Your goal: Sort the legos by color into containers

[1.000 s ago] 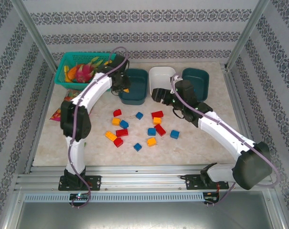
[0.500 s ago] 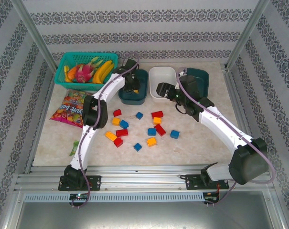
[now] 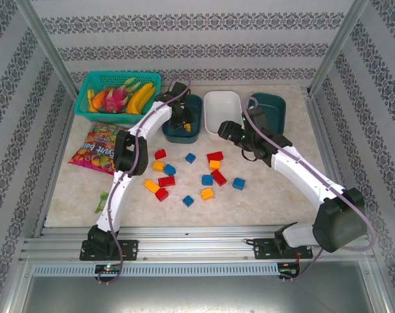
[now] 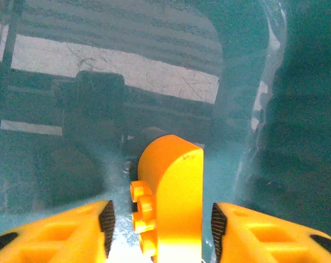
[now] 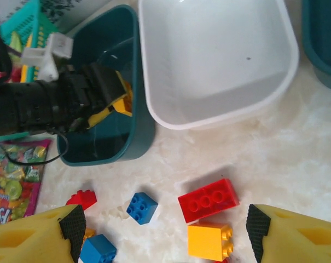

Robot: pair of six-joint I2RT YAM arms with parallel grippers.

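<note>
Walls of the teal tub [image 3: 196, 111] hem the left gripper [image 4: 161, 219] at twelve and three o'clock; the white tub [image 3: 223, 104] stands free; legos [image 3: 215, 156] clutter six o'clock.

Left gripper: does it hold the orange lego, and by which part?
Probably nothing: the orange lego stands inside the open left gripper, with a gap at each side.

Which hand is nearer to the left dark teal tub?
Left. The left hand is inside the dark teal tub, around an orange lego; the right hand hovers by the white tub.

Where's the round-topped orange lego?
In the left wrist view, the round-topped orange lego sits inside the leftmost dark teal tub, between the open fingers of the left gripper.
</note>
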